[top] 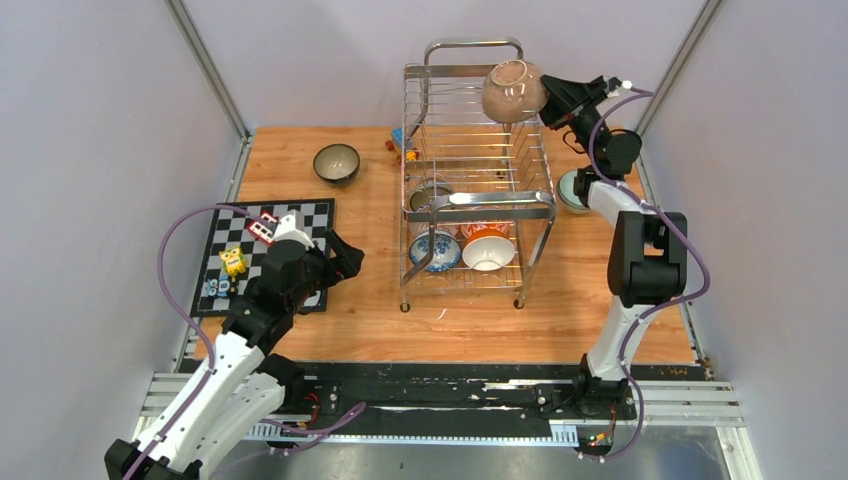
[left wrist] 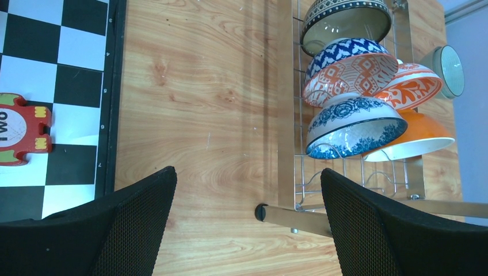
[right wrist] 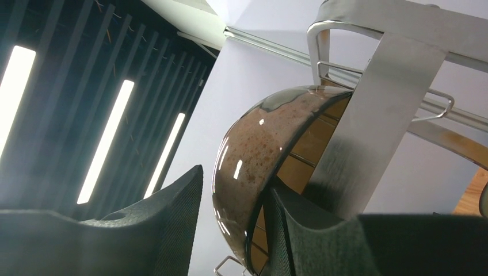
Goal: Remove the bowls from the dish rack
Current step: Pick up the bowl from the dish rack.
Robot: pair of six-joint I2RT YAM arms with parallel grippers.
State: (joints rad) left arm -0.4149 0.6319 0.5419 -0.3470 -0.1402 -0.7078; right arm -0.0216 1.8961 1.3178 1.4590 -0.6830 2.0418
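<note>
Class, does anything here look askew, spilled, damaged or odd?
Nothing spilled or broken. Only the speckled brown ceramic bowl stands out: tipped on edge high in the chrome wire dish rack, far right corner, right gripper straddling its rim.

Brown bowl mouth partly hidden behind dish rack strut; bottom cropped.

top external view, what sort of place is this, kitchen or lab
Probably a robot test cell, not a kitchen: plain panels on metal posts wall in a wooden table, a left arm and right arm are bolted at its near edge, and the dish rack shares it with a chequered board.
</note>
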